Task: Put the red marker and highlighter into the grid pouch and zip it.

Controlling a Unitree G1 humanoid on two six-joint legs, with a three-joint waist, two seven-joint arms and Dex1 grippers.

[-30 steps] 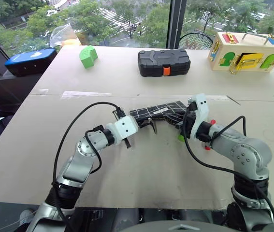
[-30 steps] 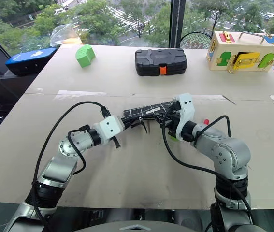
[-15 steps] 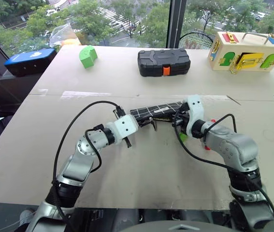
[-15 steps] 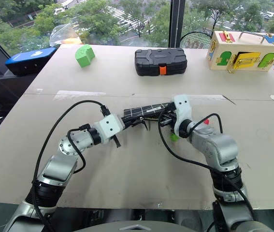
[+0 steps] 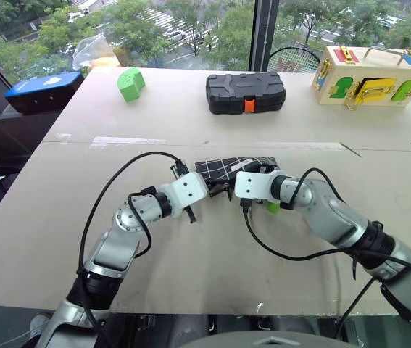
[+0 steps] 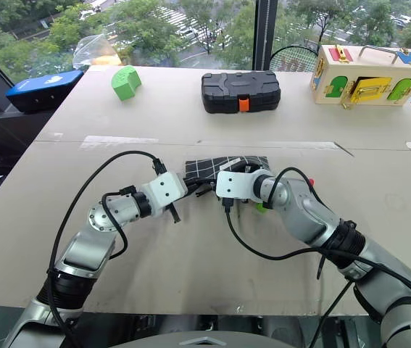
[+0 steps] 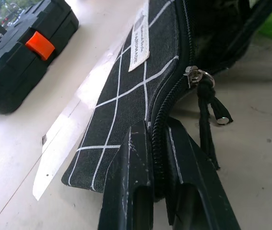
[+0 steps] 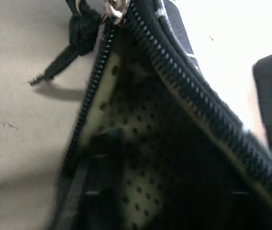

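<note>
Pouch: the grid pouch (image 5: 234, 166) lies at the centre of the worktop (image 5: 191, 290), between your two arms, label side up.
Left claw: the left claw (image 7: 156, 128) is clenched on the pouch's near edge, one finger on either side of the zipper track, at the closed end of the zip.
Right claw: the right claw (image 5: 228, 191) sits at the pouch's mouth, and its wrist view looks straight into the perforated lining. You cannot tell whether it is released or clenched, or whether it carries anything.
Zip: the zipper pull (image 7: 200, 79) sits close to your left claw, its cord hanging onto the worktop. Beyond it the mouth gapes, so the zip is not yet run shut.
Highlighter: the highlighter (image 5: 272, 207) shows as a light-green patch on the worktop just right of centre, against your right wrist. It is outside the pouch.
Red marker: a small red spot (image 6: 309, 181) right of centre, beside your right forearm, is probably the red marker's cap. The arm hides the rest.
Progress: the pouch is open and held, which is the preparation. By these views neither pen is inside.
Left to do: load both pens, then pull the zip shut while the left claw anchors the pouch.
</note>
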